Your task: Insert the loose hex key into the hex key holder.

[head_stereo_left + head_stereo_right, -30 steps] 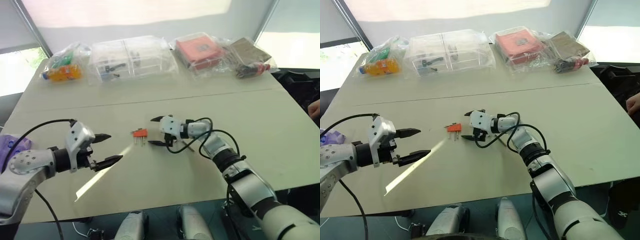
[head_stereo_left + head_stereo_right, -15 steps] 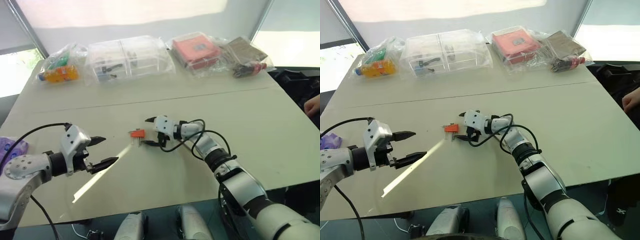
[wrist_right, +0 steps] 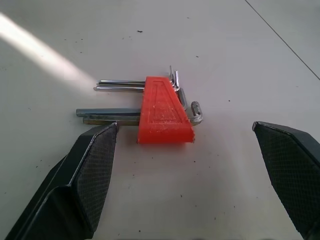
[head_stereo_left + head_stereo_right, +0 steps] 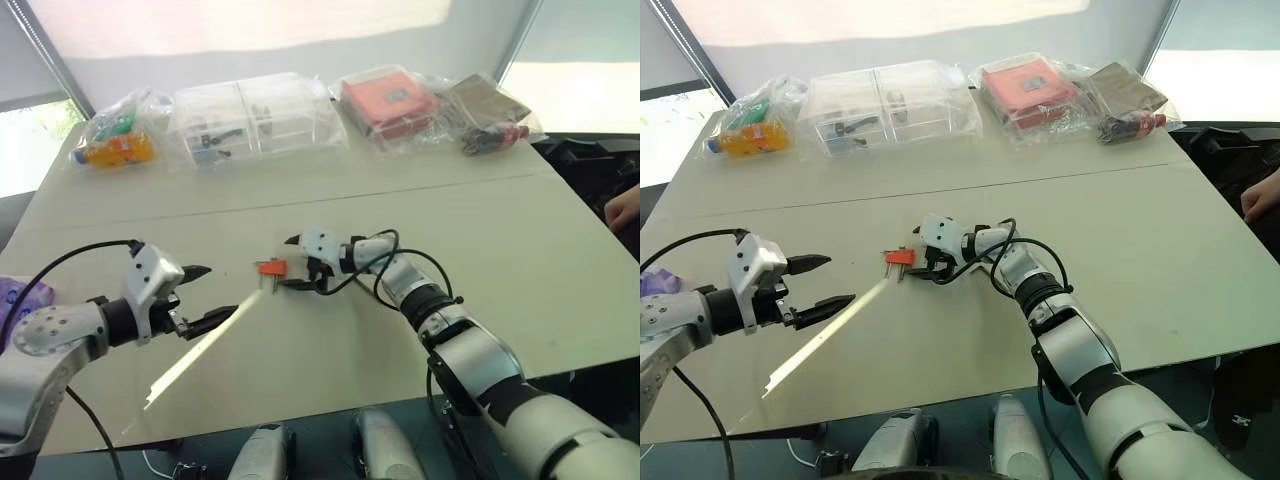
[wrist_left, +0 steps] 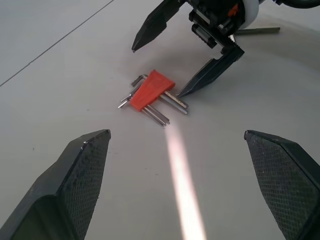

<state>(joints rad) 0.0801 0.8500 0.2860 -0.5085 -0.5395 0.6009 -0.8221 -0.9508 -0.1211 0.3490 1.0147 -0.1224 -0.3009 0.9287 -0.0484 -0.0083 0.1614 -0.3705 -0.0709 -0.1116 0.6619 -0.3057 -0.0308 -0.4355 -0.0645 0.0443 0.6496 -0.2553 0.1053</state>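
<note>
Hanging wide open nearest the robot, the left end effector (image 4: 215, 292) is idling, while the right end effector (image 4: 286, 263), also spread wide, is edging in on the hex key holder (image 4: 271, 267). Seems it's lining up on the holder first, as the loose hex key (image 5: 260, 31) is lying untouched on the surface (image 4: 500, 220) just behind it.

One hex key holder (image 4: 271, 267), four bagged bundles (image 4: 389, 100).

A pale table (image 4: 560, 260) spans the frame, crossed by a bright streak of light (image 4: 195, 350) at lower left. Along its upper edge lie bagged items: colourful objects (image 4: 118, 140) at upper left, a clear compartment box (image 4: 255, 115) at upper centre, a flat orange-red box (image 4: 388, 100), and a brown item and a dark bottle with a red cap at upper right.
</note>
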